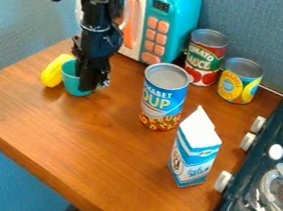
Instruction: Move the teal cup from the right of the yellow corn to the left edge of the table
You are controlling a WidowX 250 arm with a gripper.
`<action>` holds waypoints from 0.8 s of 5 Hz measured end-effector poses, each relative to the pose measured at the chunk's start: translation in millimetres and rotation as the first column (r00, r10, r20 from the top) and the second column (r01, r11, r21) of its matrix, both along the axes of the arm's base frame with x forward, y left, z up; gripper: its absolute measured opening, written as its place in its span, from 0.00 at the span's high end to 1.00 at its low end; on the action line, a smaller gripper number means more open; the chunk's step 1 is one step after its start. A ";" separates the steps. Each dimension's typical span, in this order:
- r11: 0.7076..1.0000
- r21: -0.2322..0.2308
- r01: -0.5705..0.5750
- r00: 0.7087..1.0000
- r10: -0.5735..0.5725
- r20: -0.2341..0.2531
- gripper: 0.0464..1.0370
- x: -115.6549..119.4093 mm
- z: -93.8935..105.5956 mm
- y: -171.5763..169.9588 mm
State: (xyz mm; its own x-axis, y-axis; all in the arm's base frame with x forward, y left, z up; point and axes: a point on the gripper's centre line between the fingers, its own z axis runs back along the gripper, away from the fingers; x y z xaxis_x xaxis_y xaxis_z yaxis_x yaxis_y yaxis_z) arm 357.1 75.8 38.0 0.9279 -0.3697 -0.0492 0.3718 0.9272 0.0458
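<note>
At the left of the table, the black gripper (91, 75) hangs down at the right side of a teal cup (72, 82), covering part of it. The cup stands upright on the wood, and its left side shows. Just left of the cup, and close against it, is a yellow object (55, 70), partly behind the cup.
A toy microwave (173, 19) stands behind the gripper. Right of it are a tomato sauce can (204, 58) and a yellow-labelled can (239, 81). A soup can (164, 98) and milk carton (194, 154) stand mid-table (90, 145); a dark stove (243, 205) borders the right.
</note>
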 end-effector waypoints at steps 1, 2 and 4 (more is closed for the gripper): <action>1.000 -0.028 0.008 1.000 -0.008 0.012 0.95 -14.9 16.8 -11.3; 0.999 -0.036 0.015 1.000 -0.014 0.013 0.95 -30.8 25.5 -14.3; 0.986 0.049 -0.161 0.983 0.165 -0.081 0.95 -75.5 6.1 24.4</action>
